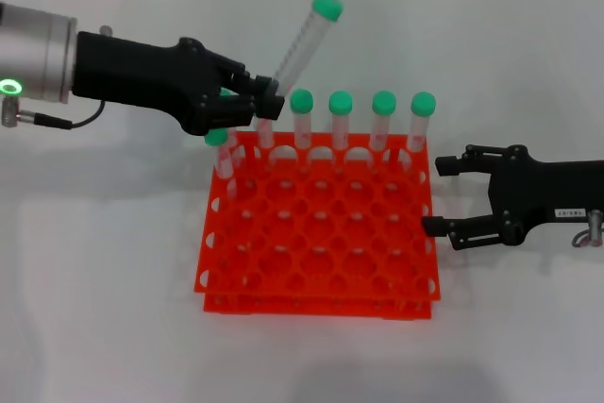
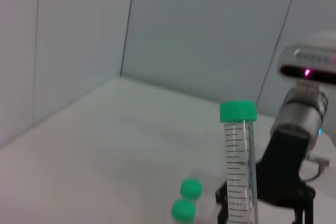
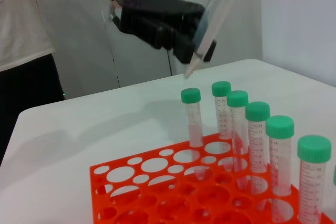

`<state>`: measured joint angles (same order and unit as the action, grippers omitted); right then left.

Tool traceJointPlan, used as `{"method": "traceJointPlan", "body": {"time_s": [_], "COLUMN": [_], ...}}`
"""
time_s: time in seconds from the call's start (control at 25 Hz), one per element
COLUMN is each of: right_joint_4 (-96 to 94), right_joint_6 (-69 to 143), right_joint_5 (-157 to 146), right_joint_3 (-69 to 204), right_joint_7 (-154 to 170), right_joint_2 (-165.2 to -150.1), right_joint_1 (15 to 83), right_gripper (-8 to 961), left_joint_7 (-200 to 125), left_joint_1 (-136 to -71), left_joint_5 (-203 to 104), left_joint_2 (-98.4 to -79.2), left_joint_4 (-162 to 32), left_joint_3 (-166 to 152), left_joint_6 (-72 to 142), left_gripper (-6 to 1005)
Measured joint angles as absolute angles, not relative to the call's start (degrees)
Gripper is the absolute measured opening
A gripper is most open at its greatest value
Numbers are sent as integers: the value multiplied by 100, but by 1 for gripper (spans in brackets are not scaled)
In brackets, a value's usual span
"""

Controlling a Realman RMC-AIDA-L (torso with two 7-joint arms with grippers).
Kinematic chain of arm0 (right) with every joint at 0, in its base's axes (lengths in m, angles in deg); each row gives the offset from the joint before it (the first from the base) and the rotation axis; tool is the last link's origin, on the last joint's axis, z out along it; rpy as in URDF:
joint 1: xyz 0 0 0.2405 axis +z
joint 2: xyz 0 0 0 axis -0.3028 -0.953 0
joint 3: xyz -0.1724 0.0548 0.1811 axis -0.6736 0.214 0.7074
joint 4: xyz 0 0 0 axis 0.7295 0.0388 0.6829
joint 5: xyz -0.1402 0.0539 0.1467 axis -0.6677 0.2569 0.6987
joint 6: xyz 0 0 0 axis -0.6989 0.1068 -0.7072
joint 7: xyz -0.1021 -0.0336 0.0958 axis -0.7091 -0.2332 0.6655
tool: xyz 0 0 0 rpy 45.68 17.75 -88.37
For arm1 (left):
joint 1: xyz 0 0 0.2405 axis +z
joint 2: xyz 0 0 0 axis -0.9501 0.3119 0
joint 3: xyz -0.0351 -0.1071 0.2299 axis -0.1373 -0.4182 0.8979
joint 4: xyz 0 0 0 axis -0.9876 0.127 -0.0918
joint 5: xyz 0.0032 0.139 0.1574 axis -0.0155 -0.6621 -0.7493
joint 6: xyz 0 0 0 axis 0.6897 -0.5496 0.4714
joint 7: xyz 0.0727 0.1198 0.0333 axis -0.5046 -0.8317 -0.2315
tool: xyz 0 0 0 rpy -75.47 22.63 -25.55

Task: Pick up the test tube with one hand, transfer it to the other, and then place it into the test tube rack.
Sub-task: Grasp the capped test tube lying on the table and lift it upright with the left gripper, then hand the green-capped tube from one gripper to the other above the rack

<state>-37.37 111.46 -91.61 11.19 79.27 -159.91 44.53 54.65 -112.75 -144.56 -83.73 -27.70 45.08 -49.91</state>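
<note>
On the left, the left gripper (image 1: 267, 99), black and unlabelled, is hanging above the far left corner of the test tube rack (image 1: 319, 238), pinching the lower end of the test tube (image 1: 304, 42). The tube is tilting up and to the right, green cap uppermost, clear of the rack. A row of green-capped tubes (image 1: 341, 125) is standing along the bright orange-red rack's far edge. On the right, the right gripper (image 1: 445, 197) is hovering just beside the rack, fingers spread apart and holding nothing.
</note>
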Motion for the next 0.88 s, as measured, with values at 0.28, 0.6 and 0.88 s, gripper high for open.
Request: {"method": "traceJointPlan", "body": {"time_s": [0.28, 0.6, 0.88], "right_joint_4": [-3739, -3728, -3621], "right_joint_6": [11275, 11570, 11864], "right_joint_5": [-9152, -9153, -8827], "right_joint_3": [1445, 1648, 2053], "right_joint_7": [7930, 7976, 8339], "right_joint_2": [-15977, -15971, -15992], "right_joint_1": [4396, 4383, 4381], "right_gripper": [870, 870, 870], "left_joint_7": [5631, 4989, 4725], "left_joint_1": [-11593, -11642, -11566], "left_joint_5": [-15136, -15218, -15359], "left_joint_2": [-8432, -8575, -8789], "left_joint_4": [-2769, -2770, -2791], "left_joint_3": [4539, 4540, 4558], "left_joint_6": [-4987, -4904, -4592], "left_gripper": [201, 203, 205]}}
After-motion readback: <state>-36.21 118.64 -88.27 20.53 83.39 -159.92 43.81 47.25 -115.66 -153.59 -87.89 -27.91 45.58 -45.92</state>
